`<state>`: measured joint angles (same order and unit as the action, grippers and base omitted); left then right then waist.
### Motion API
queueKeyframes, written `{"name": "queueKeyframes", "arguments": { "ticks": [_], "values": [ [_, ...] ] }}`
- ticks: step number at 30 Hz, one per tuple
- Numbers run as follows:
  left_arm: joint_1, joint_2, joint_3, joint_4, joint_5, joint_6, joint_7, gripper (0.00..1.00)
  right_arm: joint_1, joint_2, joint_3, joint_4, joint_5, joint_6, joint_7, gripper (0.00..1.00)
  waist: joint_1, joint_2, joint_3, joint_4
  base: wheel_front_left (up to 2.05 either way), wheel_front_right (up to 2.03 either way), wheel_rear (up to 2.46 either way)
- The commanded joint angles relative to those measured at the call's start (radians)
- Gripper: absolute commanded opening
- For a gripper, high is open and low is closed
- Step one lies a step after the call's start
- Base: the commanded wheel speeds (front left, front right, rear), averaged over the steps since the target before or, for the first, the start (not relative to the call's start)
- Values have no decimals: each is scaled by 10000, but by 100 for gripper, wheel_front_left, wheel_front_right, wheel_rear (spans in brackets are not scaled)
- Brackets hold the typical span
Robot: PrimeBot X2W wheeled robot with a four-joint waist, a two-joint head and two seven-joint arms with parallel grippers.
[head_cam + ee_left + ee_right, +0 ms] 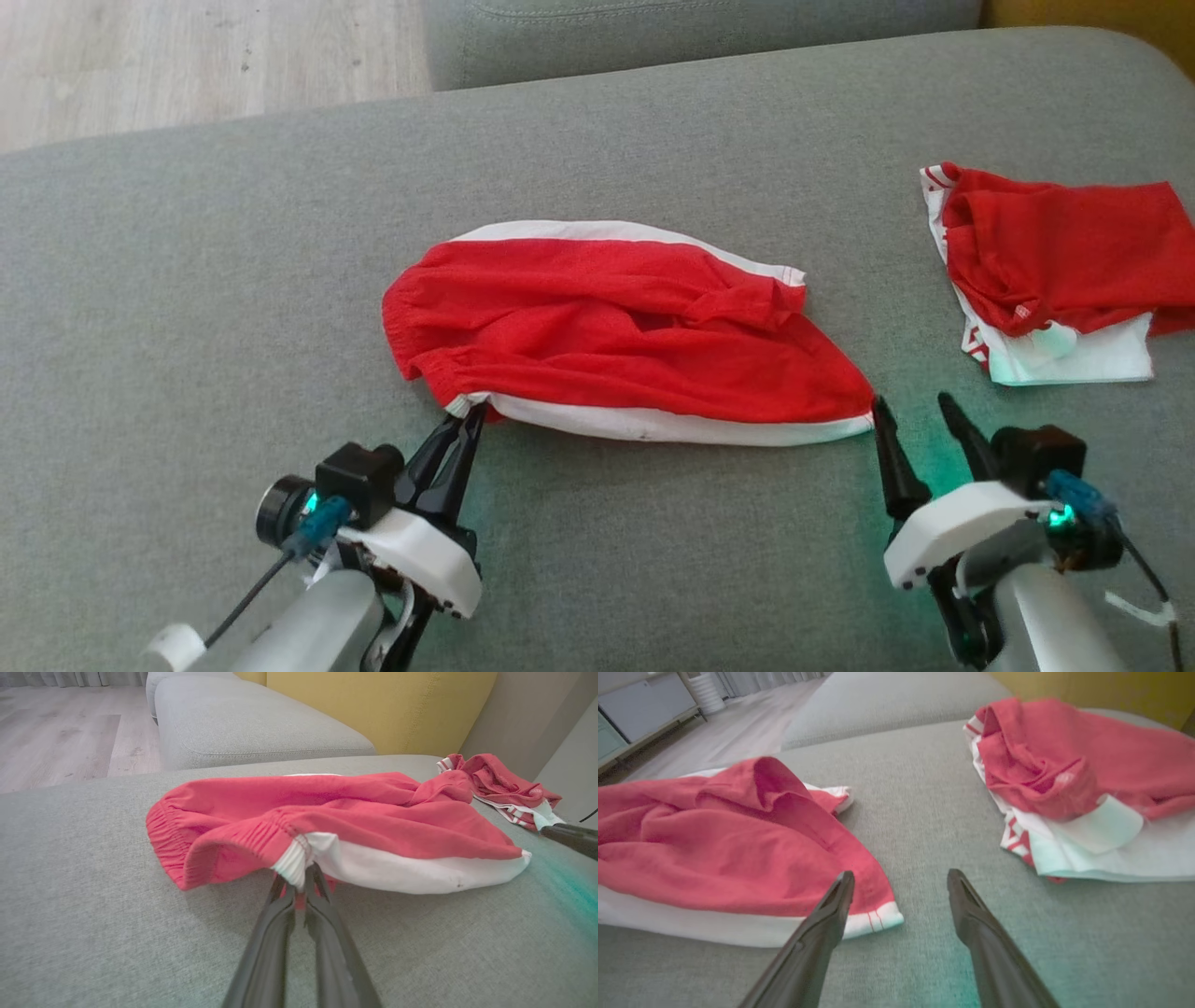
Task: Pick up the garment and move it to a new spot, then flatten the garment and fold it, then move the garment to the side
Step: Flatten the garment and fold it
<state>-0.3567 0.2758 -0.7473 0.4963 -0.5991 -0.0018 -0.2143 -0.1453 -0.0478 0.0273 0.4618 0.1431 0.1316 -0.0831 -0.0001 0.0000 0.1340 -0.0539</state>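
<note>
The garment, red shorts with white side bands, lies crumpled across the middle of the grey sofa cushion. My left gripper is shut on the garment's near-left corner at the white end of the elastic waistband, where the left wrist view has the gripper pinching that fabric. My right gripper stands open on the cushion at the garment's near-right hem corner. In the right wrist view the right gripper has its left finger over that corner and the corner's tip between the open fingers.
A second red and white garment lies bunched at the right edge of the cushion. Another grey cushion and a yellow backrest stand behind. Wooden floor lies beyond the far-left edge.
</note>
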Motion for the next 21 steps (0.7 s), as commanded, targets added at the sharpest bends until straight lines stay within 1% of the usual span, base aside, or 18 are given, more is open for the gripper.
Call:
{"name": "queueKeyframes", "arguments": {
  "ticks": [1, 7, 21],
  "values": [
    [-133, 265, 272, -309, 66, 76, -168, 0, -138, -24, 271, -158, 73, -9, 139, 100, 1, 0, -7, 22, 0, 0, 0],
    [-132, 309, 168, -442, 121, 133, -119, 0, -216, -24, 304, 254, 328, -9, 559, 100, 1, 0, 26, 72, 0, 0, 0],
    [-293, 347, -47, -597, 228, 188, 5, 0, -773, -24, 603, 1220, 915, -9, 633, 100, 1, 0, 239, 309, 0, 0, 0]
  ]
}}
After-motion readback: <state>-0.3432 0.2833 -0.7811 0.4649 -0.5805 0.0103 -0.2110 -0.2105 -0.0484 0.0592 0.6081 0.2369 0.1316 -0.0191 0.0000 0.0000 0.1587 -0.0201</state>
